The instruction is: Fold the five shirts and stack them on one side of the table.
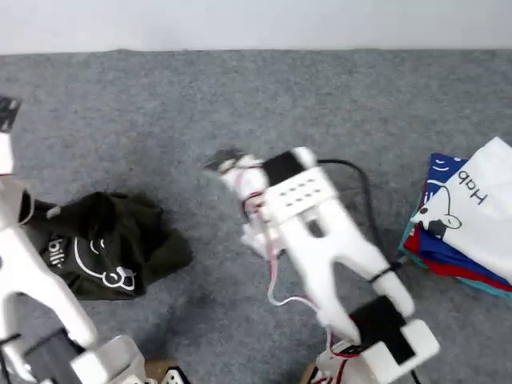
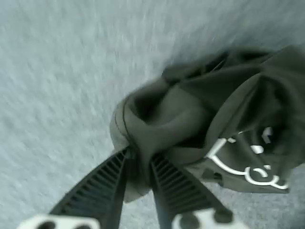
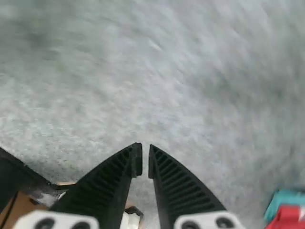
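Gripping crumpled dark shirt (image 2: 200, 119) in left pincer (image 2: 138, 162). Holding right pincer (image 3: 142, 160) clenched above grey bench (image 3: 143, 71). Folded shirt stack (image 1: 464, 232) near bench edge.

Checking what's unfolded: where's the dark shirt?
The dark shirt lies crumpled at the high view's left, its edge pinched in the left tool, opposite the folded stack.

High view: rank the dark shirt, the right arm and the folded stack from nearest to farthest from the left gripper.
1. The dark shirt: on the table's left side, a fold pinched in the left gripper.
2. The right arm: mid-table, over bare grey cloth.
3. The folded stack: at the far right edge.
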Robot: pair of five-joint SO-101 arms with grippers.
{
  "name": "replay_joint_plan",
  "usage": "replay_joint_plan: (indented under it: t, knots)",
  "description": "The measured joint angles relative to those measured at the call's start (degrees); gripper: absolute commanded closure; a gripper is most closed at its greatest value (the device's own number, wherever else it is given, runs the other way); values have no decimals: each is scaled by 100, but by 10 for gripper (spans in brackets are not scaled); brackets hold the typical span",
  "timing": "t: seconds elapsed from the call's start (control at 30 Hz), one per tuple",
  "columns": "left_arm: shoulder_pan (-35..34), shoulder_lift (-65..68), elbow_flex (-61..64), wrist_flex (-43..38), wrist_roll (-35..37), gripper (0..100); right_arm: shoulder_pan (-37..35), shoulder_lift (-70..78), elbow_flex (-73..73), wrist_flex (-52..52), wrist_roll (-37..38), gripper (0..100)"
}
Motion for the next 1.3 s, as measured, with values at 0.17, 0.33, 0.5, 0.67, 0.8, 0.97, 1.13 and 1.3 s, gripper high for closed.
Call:
replay_joint_plan:
  t: [0.17,0.33,0.5,0.67,0.8,0.97,1.13,1.3]
  knots:
    - [-545,1002,35,-123,35,986,-615,985,-862,-360,-97,813]
    - [-985,1345,35,-308,35,986,-1090,2127,-2066,-448,-334,812]
    - [-1108,1407,35,-431,-18,986,-1591,3200,-3235,-448,-440,812]
    - [-1116,1407,35,-431,-18,986,-1996,4185,-4193,-448,-440,814]
    - [-1116,1407,35,-431,-18,986,-2136,4870,-4765,-448,-440,818]
    - [-1116,1407,35,-431,-18,986,-2075,5503,-5433,-422,-448,998]
    - [-1116,1407,35,-431,-18,986,-1723,5829,-6277,53,-440,984]
    - [-985,1407,35,-431,-18,986,-1248,5899,-6901,475,-316,989]
